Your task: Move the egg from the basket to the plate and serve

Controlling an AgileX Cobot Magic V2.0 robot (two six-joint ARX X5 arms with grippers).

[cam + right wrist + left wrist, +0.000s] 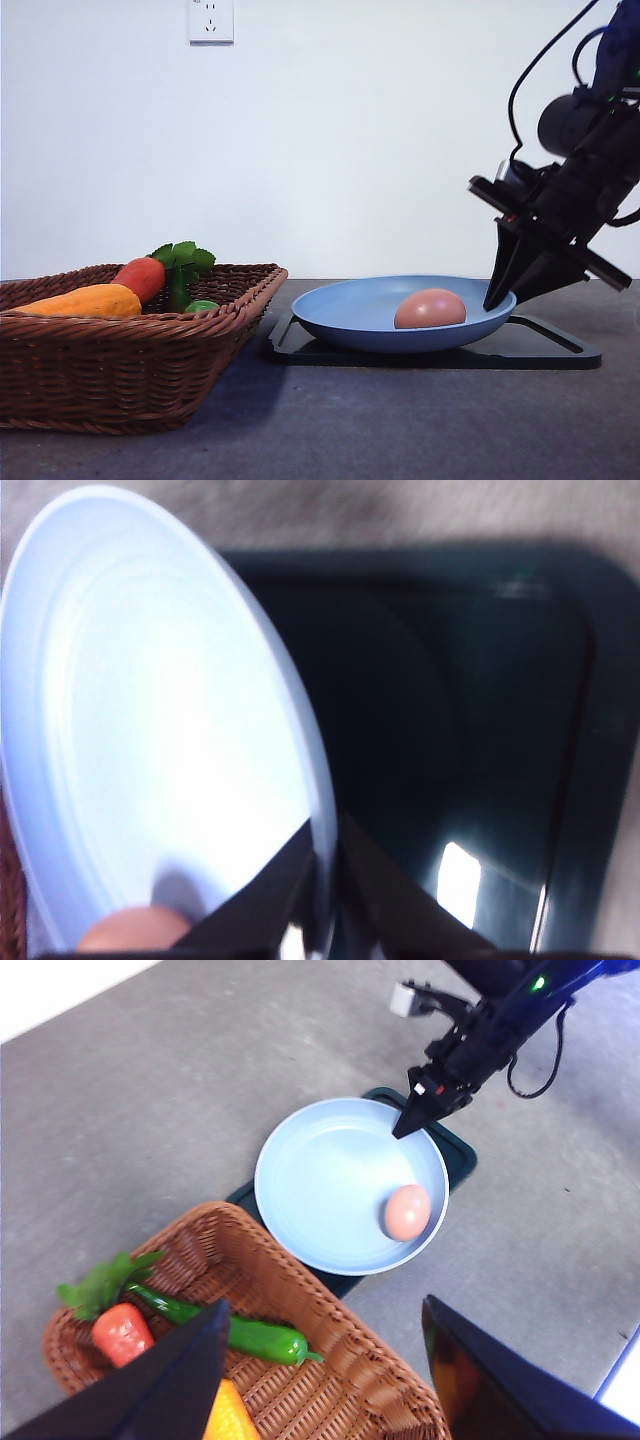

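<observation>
One egg already lies in the plate on the black tray, clear of the basket; right gripper pinches the plate rim nearly closed, so serving calls for lowering the plate fully onto the tray and letting go.

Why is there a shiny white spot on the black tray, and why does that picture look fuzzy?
In the right wrist view, the white spot is light glare on the glossy tray; the camera sits so close that the plate and egg blur. The front view is sharp, the basket casting a soft shadow.
</observation>
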